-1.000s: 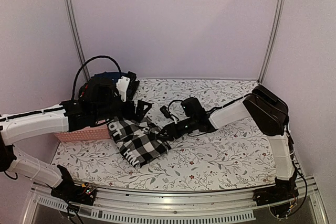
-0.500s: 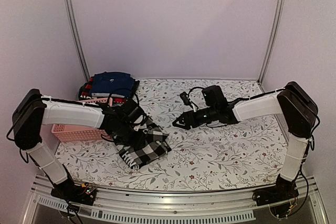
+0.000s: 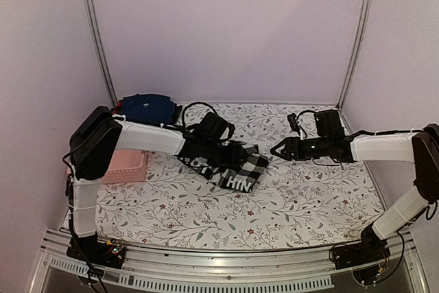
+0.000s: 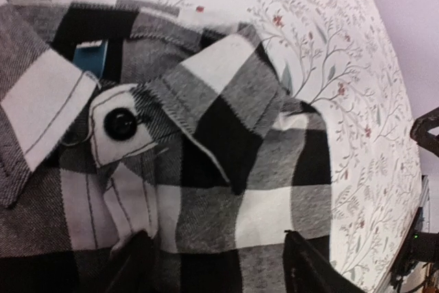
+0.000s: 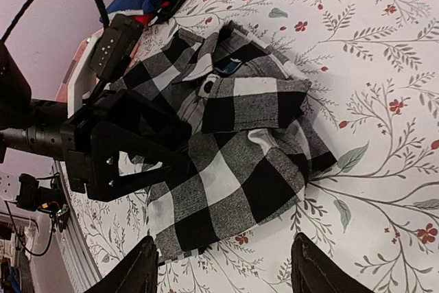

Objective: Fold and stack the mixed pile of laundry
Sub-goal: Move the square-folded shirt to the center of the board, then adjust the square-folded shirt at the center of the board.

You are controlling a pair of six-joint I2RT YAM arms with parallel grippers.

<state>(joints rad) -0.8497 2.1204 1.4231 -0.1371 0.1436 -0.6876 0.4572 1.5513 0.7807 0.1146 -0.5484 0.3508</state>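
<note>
Now the big black-and-white checked shirt (image 3: 236, 166) is seen lying crumpled near the middle of the flowered table (image 3: 309, 200). Its collar and a black button (image 4: 120, 123) are turned up. That open spot is likely picked so that the shirt can be spread flat and folded with room on every side.

The left gripper (image 4: 219, 271) is set down on the shirt's middle part. Its fingers (image 4: 312, 265) are seen apart, with shirt cloth lying between them. Whether the cloth is pinched cannot be told.

The right gripper (image 3: 279, 150) is held low over the table, just to the right of the shirt and not touching it. Its fingers (image 5: 140, 269) are spread wide and nothing is caught between them. It is most likely placed there so that the right side of the shirt can be taken next.

Navy blue trousers (image 3: 147, 108) are seen on top of a small stack in the back left corner, with a bit of red showing under them. A pink basket (image 3: 127, 166) is seen at the left edge. The stack is likely placed in the corner so that the middle is left free. The folding of the shirt is judged not yet done, since the cloth is bunched up.
</note>
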